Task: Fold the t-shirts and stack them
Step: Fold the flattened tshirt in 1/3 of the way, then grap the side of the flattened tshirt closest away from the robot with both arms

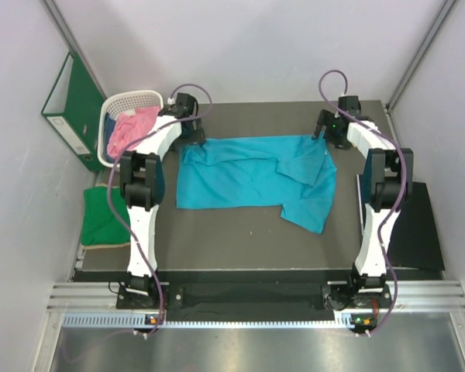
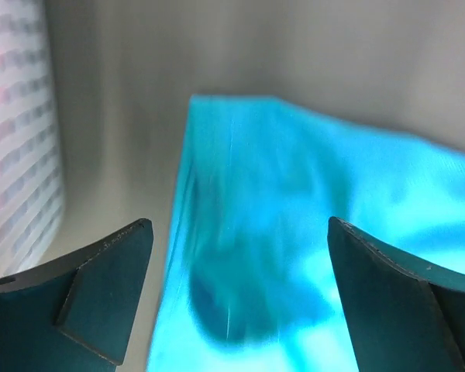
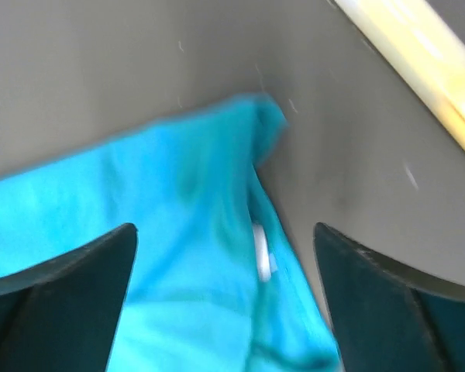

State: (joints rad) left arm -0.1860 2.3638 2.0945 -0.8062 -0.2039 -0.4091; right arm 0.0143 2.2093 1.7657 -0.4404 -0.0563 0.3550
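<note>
At the upper left of the top view a green ring binder (image 1: pixel 71 108) leaned against the wall, and just right of it stood a white lattice basket (image 1: pixel 143 98) with the pink t-shirt (image 1: pixel 132 128) bunched inside. Below the basket, at the left edge of the dark table (image 1: pixel 240 240), the green t-shirt (image 1: pixel 101 215) lay in a loose folded heap. The left gripper (image 1: pixel 194 138) hung over the upper left corner of the teal-blue t-shirt (image 1: pixel 248 174). In the left wrist view its fingers (image 2: pixel 101 287) were spread wide, with nothing held between them, the blurred teal cloth (image 2: pixel 294 217) below and the basket wall (image 2: pixel 15 139) at the left edge of the frame. The teal-blue t-shirt lay in the middle of the table, spread flat but creased, with one part reaching down toward the lower right. The right gripper (image 1: pixel 325 130) sat at the shirt's upper right corner. In the right wrist view its fingers (image 3: pixel 70 287) also stood well apart and empty above the cloth (image 3: pixel 163 256), where a small white label (image 3: pixel 260 252) showed near a fold. Whether either gripper touched the cloth could not be told. A black pad (image 1: pixel 415 229) lay on the table at the right.
</note>
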